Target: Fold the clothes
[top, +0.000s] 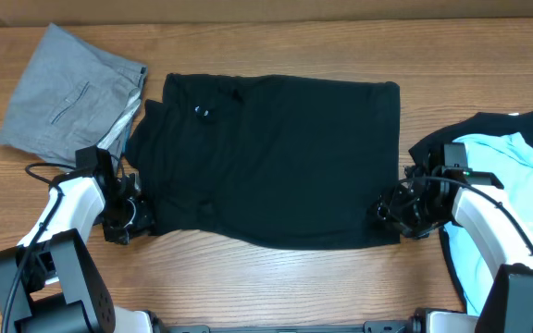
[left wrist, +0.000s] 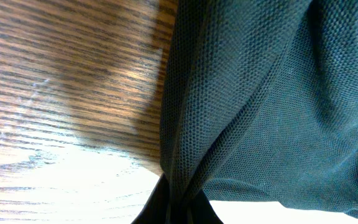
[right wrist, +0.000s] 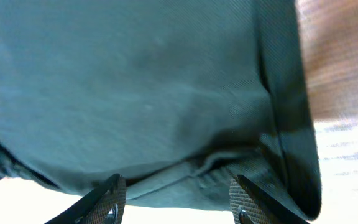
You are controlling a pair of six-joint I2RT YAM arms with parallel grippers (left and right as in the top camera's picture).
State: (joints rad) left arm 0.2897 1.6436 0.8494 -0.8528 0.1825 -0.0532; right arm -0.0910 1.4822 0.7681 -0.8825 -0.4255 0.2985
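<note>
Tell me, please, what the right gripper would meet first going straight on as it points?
The black garment: its hem lies just ahead of the right gripper's open jaws, though depth is unclear.

Both arms low and inward, left gripper point(left wrist: 176, 202) pinched closed (fingertips together), right gripper point(right wrist: 178, 190) partly open.

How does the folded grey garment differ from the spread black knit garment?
The folded grey garment is smaller and lies askew; the black knit garment is spread wide, square to the wooden table. The left gripper and right gripper sit at the black one's near corners; neither touches the grey one. Both lie on it.
</note>
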